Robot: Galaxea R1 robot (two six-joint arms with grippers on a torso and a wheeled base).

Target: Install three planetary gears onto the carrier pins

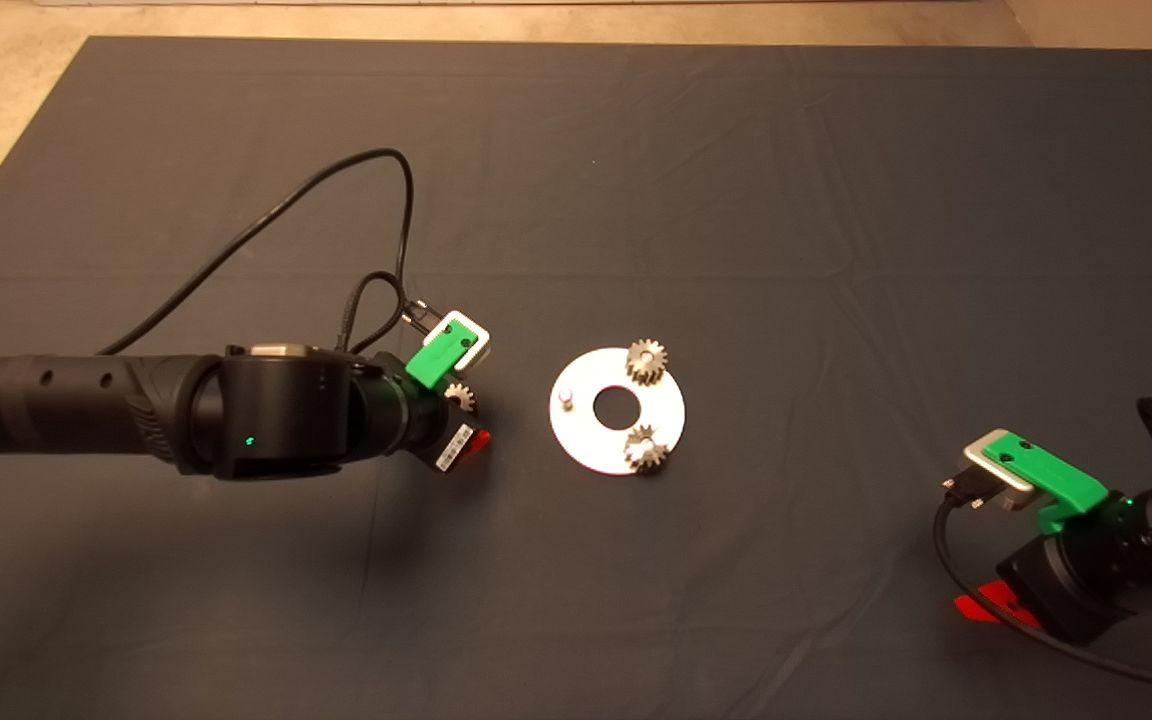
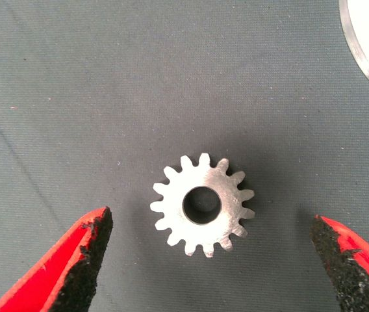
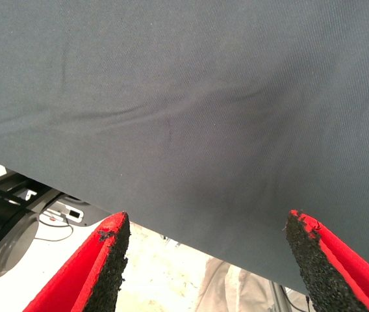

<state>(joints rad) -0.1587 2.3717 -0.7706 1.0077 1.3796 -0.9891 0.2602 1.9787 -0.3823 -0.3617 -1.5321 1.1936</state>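
Gear pick-up is the step in hand: left gripper (image 2: 207, 260) hovers, jaws wide and empty, over the third small silvery toothed spur gear (image 2: 202, 204) flat on the bench's dark mat (image 1: 736, 200) beside the shiny round carrier disc (image 1: 591, 440), where two gears (image 1: 646, 360) sit and one silver pin (image 1: 566, 399) stands bare, so next it should descend and close; right gripper (image 3: 207, 260) waits open at the mat's edge.

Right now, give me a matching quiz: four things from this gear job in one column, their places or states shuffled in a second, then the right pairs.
1. loose gear
2. bare pin
3. left gripper
4. right gripper

A. parked, lower right of the mat
B. open, above a gear
C. flat on the mat, left of the disc
D. on the disc, no gear

Pairs: 1-C, 2-D, 3-B, 4-A
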